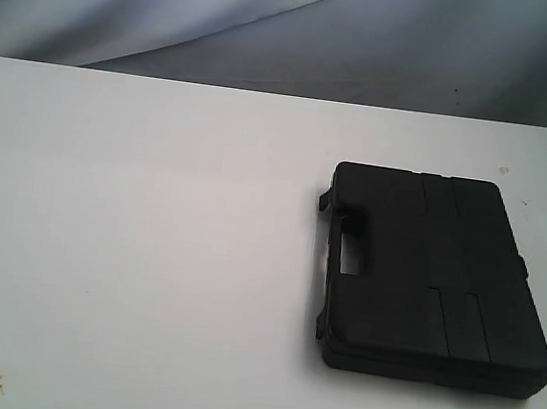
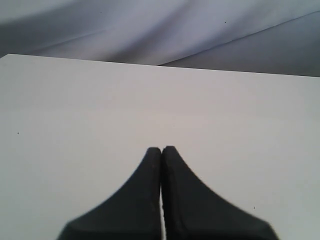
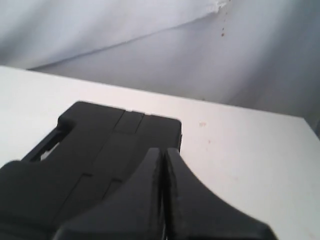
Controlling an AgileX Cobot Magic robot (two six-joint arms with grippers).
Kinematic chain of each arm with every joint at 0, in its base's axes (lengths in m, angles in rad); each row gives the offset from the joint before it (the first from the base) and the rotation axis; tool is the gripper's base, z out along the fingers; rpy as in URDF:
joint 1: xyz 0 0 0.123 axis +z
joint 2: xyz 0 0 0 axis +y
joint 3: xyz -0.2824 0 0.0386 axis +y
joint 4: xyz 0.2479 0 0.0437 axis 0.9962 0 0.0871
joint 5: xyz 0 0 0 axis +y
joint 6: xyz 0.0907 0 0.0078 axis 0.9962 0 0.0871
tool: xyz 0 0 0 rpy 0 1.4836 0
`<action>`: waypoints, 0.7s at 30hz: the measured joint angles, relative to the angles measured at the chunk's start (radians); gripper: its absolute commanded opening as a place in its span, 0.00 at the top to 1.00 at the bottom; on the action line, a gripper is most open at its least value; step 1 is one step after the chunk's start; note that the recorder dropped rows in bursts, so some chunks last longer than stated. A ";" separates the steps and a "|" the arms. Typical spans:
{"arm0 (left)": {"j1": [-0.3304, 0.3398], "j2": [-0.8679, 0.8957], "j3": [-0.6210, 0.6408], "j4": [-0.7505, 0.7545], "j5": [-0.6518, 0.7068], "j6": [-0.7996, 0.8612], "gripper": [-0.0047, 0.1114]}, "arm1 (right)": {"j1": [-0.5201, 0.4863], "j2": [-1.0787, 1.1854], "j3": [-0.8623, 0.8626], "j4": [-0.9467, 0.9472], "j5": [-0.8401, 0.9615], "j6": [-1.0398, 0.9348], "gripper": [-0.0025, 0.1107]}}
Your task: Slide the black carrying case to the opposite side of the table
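At the right of the exterior frame, the black carrying case (image 1: 435, 276) lay flat on the white bench (image 1: 127, 246), close to that frame's right edge. The right hand (image 3: 163, 150) was poised just by the case with its fingers pressed together, holding nothing, and the left hand (image 2: 161, 148) was likewise closed, with only bench ahead of it. A push landing off-centre could likely spin the case, and one landing high on the lid could skid over it.

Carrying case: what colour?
The carrying case is plain black; the exterior view shows it best.
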State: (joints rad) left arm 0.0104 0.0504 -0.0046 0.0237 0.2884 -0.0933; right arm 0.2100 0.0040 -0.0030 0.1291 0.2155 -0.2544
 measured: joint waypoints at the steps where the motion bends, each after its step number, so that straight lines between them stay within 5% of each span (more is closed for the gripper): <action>1: 0.000 0.000 0.000 0.000 0.000 0.000 0.96 | 0.000 0.000 0.000 0.000 -0.028 0.000 0.98; 12: 0.000 0.000 0.000 0.000 0.000 0.000 0.96 | 0.000 0.000 0.000 0.025 -0.182 0.000 0.98; 21: 0.000 0.000 0.000 0.000 0.000 0.000 0.96 | 0.000 0.000 0.000 0.336 -0.268 0.049 0.98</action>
State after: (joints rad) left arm 0.0104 0.0504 -0.0046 0.0237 0.2884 -0.0933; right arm 0.2100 0.0040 -0.0030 0.4648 -0.0527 -0.2054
